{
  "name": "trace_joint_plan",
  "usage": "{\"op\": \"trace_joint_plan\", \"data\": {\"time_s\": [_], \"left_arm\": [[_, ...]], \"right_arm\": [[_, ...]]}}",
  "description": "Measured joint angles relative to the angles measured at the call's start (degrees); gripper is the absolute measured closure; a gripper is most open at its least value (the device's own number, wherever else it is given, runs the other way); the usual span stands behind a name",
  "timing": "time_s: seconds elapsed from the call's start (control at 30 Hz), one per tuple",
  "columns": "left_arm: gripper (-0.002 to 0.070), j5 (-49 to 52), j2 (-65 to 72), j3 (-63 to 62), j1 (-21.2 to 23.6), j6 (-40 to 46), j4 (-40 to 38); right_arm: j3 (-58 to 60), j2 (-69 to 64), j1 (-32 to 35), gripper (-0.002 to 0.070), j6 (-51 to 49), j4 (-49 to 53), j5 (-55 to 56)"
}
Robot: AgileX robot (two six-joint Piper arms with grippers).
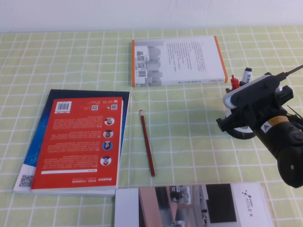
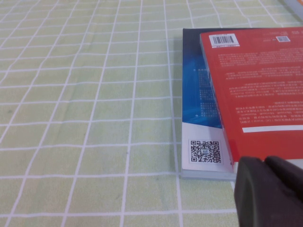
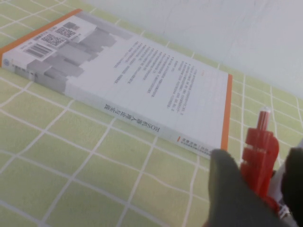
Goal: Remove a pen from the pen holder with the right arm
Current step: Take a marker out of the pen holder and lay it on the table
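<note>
At the high view's right edge, the right gripper (image 3: 259,163) is straddling a red pen (image 1: 233,81), jaws spread; the left gripper (image 2: 266,166) is hovering short of a red book (image 2: 255,85), jaws pressed together.

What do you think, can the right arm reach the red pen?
Probably yes: the right gripper straddles the red pen, fingers open either side, nothing between. The left gripper sits by the red book.

Three books are counted: a white-and-orange book (image 1: 177,61) near the fingers (image 3: 232,189) of the right gripper (image 3: 259,158), and a red book (image 1: 78,142) on a blue book (image 1: 42,127), well apart from them. Two pens are counted: a red pen (image 3: 259,142) between those fingers and a white marker (image 1: 246,74) just beside them. One pencil (image 1: 147,142) and one AgileX-printed board (image 1: 246,203) are counted.
</note>
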State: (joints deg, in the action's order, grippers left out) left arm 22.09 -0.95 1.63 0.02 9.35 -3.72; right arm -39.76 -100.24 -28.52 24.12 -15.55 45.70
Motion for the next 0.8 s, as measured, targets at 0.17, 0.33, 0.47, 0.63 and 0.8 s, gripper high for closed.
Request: {"op": "trace_joint_plan", "data": {"time_s": [0.17,0.33,0.47,0.63,0.8], "left_arm": [[0.068,0.0,0.0,0.0,0.0,0.0,0.0],[0.068,0.0,0.0,0.0,0.0,0.0,0.0],[0.068,0.0,0.0,0.0,0.0,0.0,0.0],[0.068,0.0,0.0,0.0,0.0,0.0,0.0],[0.068,0.0,0.0,0.0,0.0,0.0,0.0]], "right_arm": [[0.0,0.0,0.0,0.0569,-0.09,0.0,-0.05],[0.0,0.0,0.0,0.0654,0.13,0.0,0.23],[0.0,0.0,0.0,0.0662,0.11,0.0,0.46],[0.0,0.96,0.0,0.0664,0.16,0.0,-0.39],[0.0,3.9,0.0,0.0665,0.16,0.0,-2.73]]}}
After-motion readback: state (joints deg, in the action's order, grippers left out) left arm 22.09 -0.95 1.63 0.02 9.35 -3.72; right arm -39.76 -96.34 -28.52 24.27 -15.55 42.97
